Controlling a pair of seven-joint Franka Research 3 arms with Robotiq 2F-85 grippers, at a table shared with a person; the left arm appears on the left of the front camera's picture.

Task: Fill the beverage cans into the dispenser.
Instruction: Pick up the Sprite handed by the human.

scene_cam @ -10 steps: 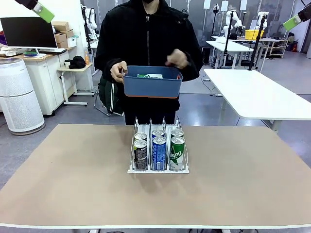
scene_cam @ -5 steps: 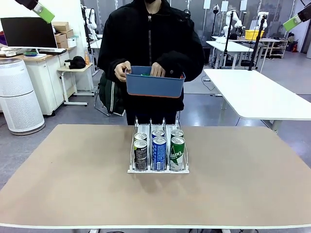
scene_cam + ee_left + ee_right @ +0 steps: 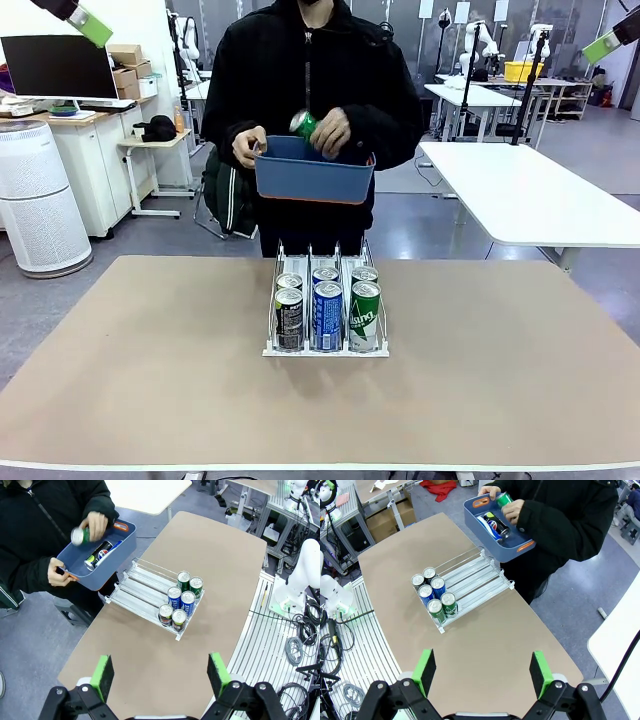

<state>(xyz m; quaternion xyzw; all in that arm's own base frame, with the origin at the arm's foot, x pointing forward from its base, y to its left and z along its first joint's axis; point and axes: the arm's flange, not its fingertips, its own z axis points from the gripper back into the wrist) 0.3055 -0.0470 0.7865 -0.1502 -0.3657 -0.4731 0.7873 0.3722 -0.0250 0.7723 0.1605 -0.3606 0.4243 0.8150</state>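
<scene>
I see L gripper (image 3: 161, 672) & R gripper (image 3: 483, 672) both wide open, empty, high above the desk (image 3: 150, 380). Mid-desk sits the dispenser (image 3: 326, 351) w/ six cans (image 3: 328, 315) at its near end, two per lane. Beyond the far edge a person holds a blue bin (image 3: 313, 180); their other hand (image 3: 333, 132) grips a green can (image 3: 304, 124) just above it.

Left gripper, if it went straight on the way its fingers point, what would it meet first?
Probably the bare brown tabletop, just short of the white wire dispenser holding six slim cans; nothing lies between, though depth is unclear.
</scene>
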